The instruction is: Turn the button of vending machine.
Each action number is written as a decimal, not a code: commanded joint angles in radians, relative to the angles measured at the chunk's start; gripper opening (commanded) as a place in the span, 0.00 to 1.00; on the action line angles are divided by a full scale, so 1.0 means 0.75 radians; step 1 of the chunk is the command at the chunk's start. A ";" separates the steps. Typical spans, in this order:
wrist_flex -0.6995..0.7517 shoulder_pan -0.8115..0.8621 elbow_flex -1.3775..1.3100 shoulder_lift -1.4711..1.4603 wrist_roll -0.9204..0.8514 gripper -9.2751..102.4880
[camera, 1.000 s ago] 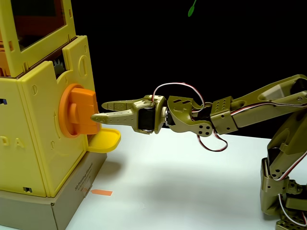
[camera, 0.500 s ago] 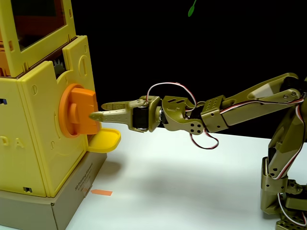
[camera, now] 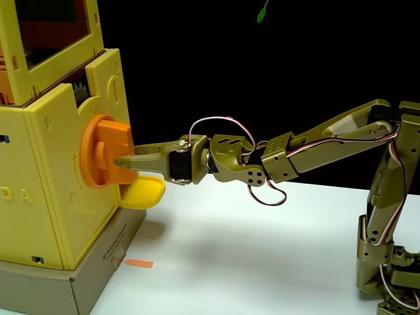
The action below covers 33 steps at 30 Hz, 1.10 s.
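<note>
The button (camera: 104, 151), an orange disc with a thick bar across it, sits on the right face of the vending machine (camera: 59, 190), at about nine o'clock from the arm's wrist. The jaws (camera: 123, 161) reach it from three o'clock, one finger's tip lying over the bar's lower part. The second finger shows just above the first; the jaws are part open, but I cannot tell whether they are pinching the bar. Just below, at six o'clock, the yellow tray (camera: 141, 193) juts out. The olive arm (camera: 315, 147) stretches rightward above the white surface (camera: 249, 262); its base is cut off. The machine's top and left side run out of frame.
</note>
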 commanded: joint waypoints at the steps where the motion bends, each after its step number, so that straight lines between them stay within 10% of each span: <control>1: -0.045 0.008 -0.067 -0.006 -0.022 0.25; 33: -0.153 -0.059 -0.104 -0.090 -0.010 0.07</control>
